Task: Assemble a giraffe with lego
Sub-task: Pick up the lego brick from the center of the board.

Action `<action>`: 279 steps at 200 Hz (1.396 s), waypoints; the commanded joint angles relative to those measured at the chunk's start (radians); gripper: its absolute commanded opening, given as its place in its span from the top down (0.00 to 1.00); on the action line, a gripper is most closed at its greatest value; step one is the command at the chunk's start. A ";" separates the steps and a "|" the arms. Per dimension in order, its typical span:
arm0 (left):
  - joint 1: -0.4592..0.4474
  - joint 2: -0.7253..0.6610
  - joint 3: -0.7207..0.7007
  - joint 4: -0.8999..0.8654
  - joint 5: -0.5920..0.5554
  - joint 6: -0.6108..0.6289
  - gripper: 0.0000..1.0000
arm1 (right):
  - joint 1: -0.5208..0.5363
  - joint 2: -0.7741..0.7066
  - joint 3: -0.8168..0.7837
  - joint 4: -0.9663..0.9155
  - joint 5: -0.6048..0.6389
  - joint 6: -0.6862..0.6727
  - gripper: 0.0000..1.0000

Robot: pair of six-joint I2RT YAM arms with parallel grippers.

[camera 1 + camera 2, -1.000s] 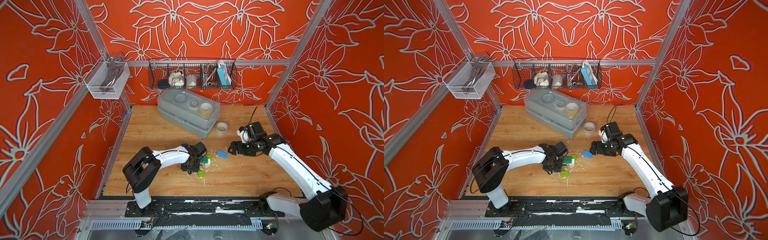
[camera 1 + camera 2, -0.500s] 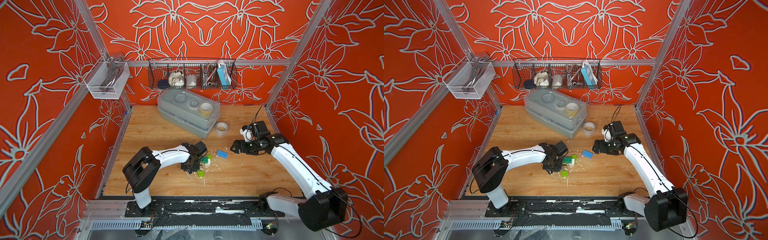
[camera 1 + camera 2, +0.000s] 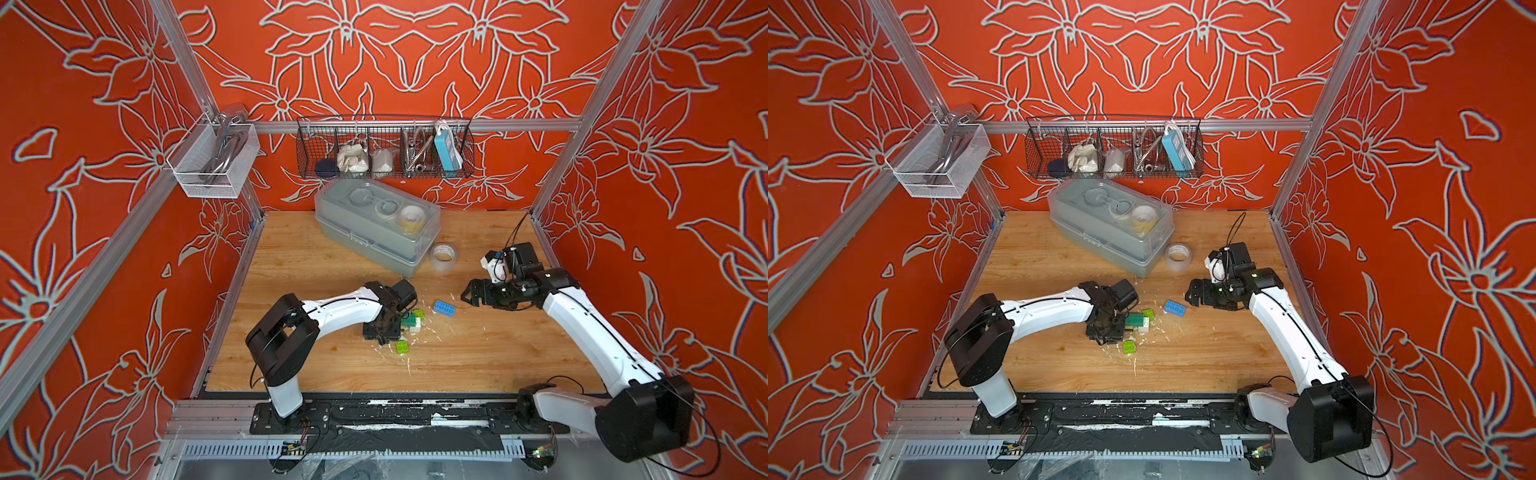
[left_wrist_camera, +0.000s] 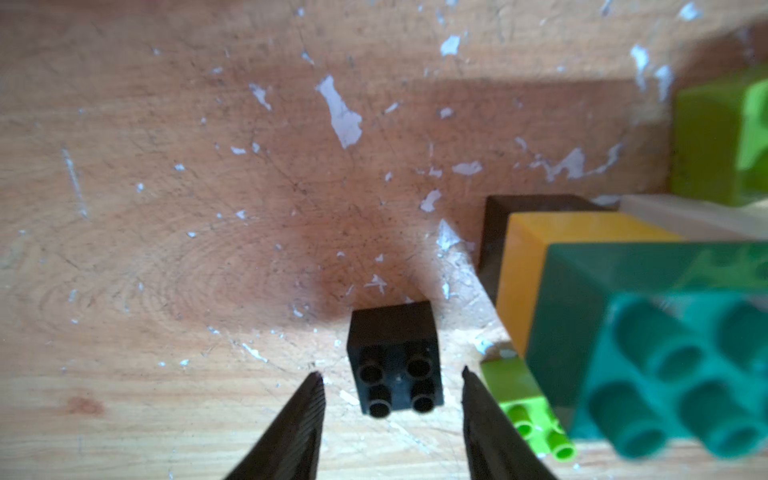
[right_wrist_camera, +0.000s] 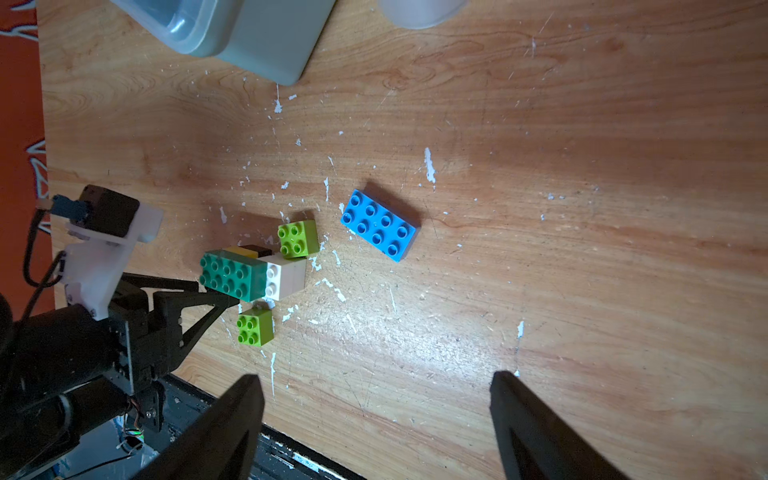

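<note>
- Judging from the layout, the giraffe (image 3: pixel 410 322) is rated as roughly half built. A dark green body brick (image 5: pixel 230 272) is seated, studs up, across a white leg (image 5: pixel 289 276) and a yellow-and-black leg (image 4: pixel 536 257).
- The partial figure is located near the middle of the table (image 3: pixel 316 257), just beside the left gripper (image 4: pixel 391 371). No neck and no head are fitted.
- Four loose bricks are counted:
  - a black brick (image 4: pixel 395 357), just beside the yellow-and-black leg;
  - a first lime brick (image 5: pixel 298 239), against or just beside the white leg; contact cannot be confirmed;
  - a second lime brick (image 5: pixel 254 327), just beside the body on the opposite side;
  - a blue brick (image 5: pixel 379 224), apart from the figure, on the right arm's side.
- The left gripper is lowered to the table with its fingers spread on either side of the black brick. A gap is visible on both sides, so nothing is grasped.
- The right gripper (image 5: pixel 374 374) is held above bare wood near the blue brick, with its fingers wide apart and empty.
- Outstanding work is estimated as follows: the neck is to be stacked from the black brick and one lime brick, then the head from the blue brick and the other lime brick.
- The step in hand is taken to be the pick-up of the black brick. The fingers are already lined up with its sides.
</note>
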 commanded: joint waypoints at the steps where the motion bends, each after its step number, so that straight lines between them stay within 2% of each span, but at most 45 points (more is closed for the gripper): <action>1: -0.003 0.029 0.025 -0.032 -0.007 0.005 0.49 | -0.011 -0.010 -0.015 0.005 -0.019 -0.018 0.10; 135: -0.003 0.065 0.011 -0.021 0.023 -0.014 0.59 | -0.044 -0.004 -0.029 0.016 -0.040 -0.019 0.10; 161: -0.003 0.065 0.006 -0.018 0.025 -0.019 0.62 | -0.050 -0.005 -0.033 0.018 -0.042 -0.018 0.10; 186: -0.003 0.060 0.010 -0.027 0.018 -0.018 0.70 | -0.053 -0.007 -0.033 0.020 -0.043 -0.019 0.10; 248: -0.003 -0.020 0.018 -0.095 0.006 -0.027 0.72 | -0.058 -0.015 -0.037 0.019 -0.049 -0.020 0.10; 279: -0.003 -0.110 0.128 -0.212 -0.018 0.005 0.72 | -0.062 -0.031 -0.044 0.019 -0.053 -0.015 0.10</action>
